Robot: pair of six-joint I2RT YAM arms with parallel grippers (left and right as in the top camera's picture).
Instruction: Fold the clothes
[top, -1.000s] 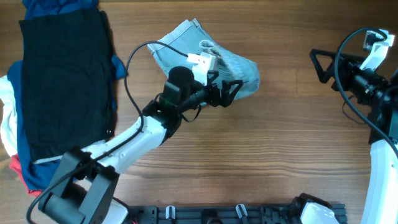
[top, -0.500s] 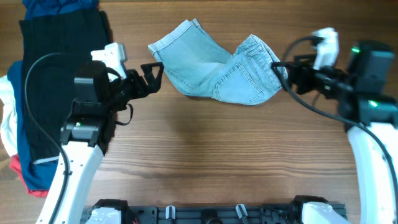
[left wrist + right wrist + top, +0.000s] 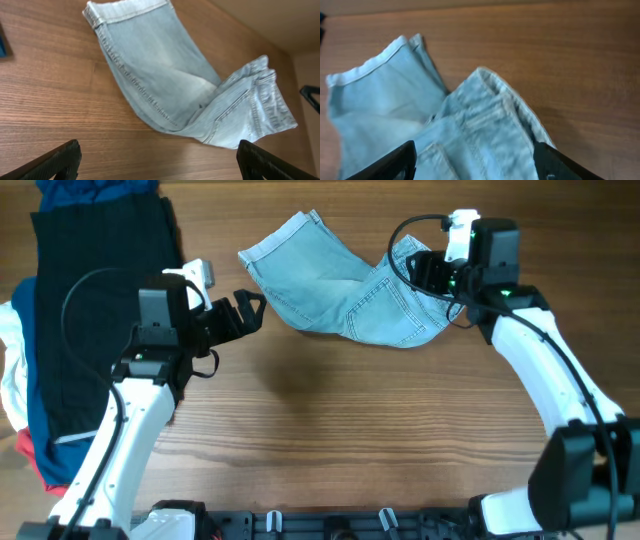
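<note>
Where clipped by the left edge of the overhead view, reads only as a pile of clothes point(image 3: 95, 330): black ribbed fabric on top, dark blue under it, slivers of white and red at the edge. Behind the left gripper point(image 3: 243, 313) and well apart from it. Partly covered in the overhead view by the right gripper point(image 3: 428, 275): the gathered waistband end of the pale denim garment point(image 3: 340, 290). Seen in each wrist view only as black fingertips point(image 3: 62, 160) at the bottom corners, the rest out of frame.

Soft, washed light-blue denim, folded into a bent, boomerang-like shape, with stitched seams, a hemmed leg opening and a puckered waistband. Lying on a brown wood-grain table point(image 3: 350, 440).

Left gripper spread wide, holding nothing and touching nothing; denim just ahead of it, leg end nearer than waistband end. Right gripper also spread wide, hovering over the waistband end, denim directly below and between its fingers. Contact with the cloth impossible to tell; no pinch visible.
</note>
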